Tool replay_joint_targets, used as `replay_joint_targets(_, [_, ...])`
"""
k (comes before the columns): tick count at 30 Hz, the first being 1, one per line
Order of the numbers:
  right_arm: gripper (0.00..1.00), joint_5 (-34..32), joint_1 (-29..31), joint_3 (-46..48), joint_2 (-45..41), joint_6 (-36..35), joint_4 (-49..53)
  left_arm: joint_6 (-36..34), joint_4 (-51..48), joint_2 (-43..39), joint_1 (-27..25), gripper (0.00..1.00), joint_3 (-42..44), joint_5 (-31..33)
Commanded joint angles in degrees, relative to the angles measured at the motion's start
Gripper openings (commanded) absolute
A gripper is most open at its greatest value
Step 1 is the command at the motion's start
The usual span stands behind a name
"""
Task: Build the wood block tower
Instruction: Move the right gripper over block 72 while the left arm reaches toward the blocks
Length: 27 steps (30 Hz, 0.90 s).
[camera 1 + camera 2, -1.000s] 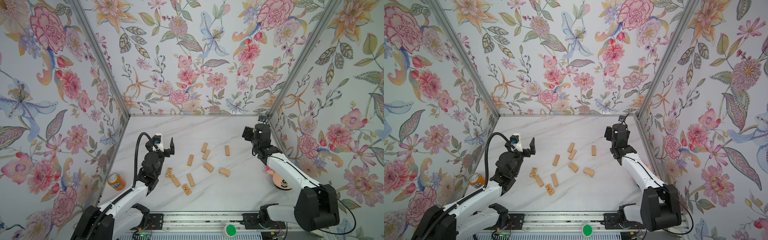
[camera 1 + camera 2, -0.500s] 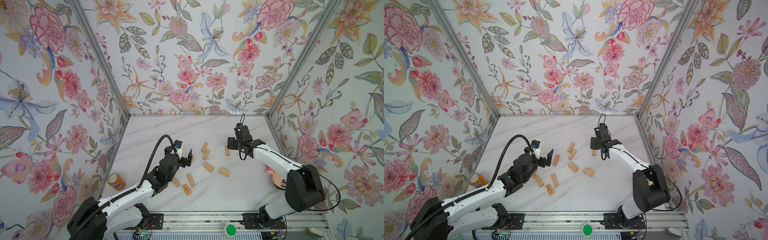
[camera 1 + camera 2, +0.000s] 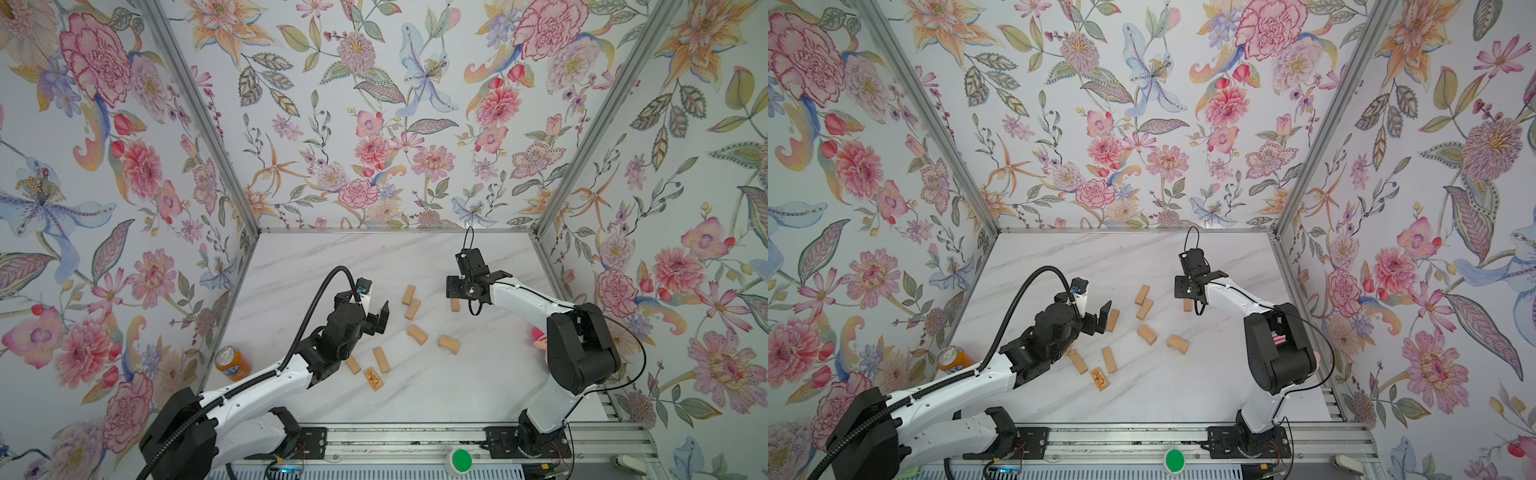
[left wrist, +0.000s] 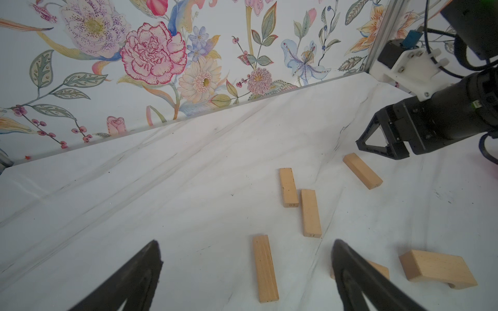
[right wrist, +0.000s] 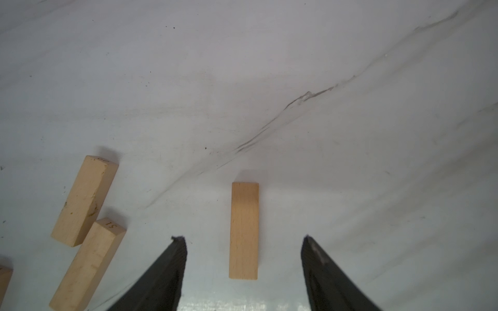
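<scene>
- Marble tabletop (image 3: 332, 266) inside floral walls (image 3: 374, 124); wood blocks (image 3: 417, 334) scattered singly, well right of orange can (image 3: 232, 362)
- Left gripper (image 4: 245, 242) nearer the can; jaws wide, empty, above one block (image 4: 265, 268)
- Right gripper (image 5: 242, 238) farthest from can; jaws part-open astride another block (image 5: 244, 210), not touching

Flowered wallpaper walls (image 3: 374, 124) are closing the space on three sides, and grey metal posts (image 3: 203, 124) are running down the corners. The back wall is standing well beyond the right gripper (image 3: 456, 296). A white, grey-veined floor (image 3: 332, 257) is spreading beneath it and the left gripper (image 3: 374, 316). Soft, even light is falling on it, giving only faint shadows.
</scene>
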State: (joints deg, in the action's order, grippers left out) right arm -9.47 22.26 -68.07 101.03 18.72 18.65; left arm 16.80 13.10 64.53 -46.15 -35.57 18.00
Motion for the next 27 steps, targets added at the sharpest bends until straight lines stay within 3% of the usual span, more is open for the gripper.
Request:
replay_joint_targets(1, [0.69,0.8,-0.6,-3.0,2.7,1.0,2.1,-2.0,-1.5,0.5,-0.7,0.99,-2.1,-0.6])
replay_joint_targets(12, [0.64,0.7,-1.6,-10.5,10.4,1.4,6.5,-5.4,-0.9,3.2,-0.6,0.99,-3.5,-0.2])
replay_joint_targets(27, [0.54,4.0,-1.6,-8.9,13.7,2.6,7.7,-6.4,-1.3,4.7,-0.7,0.99,-3.6,-0.1])
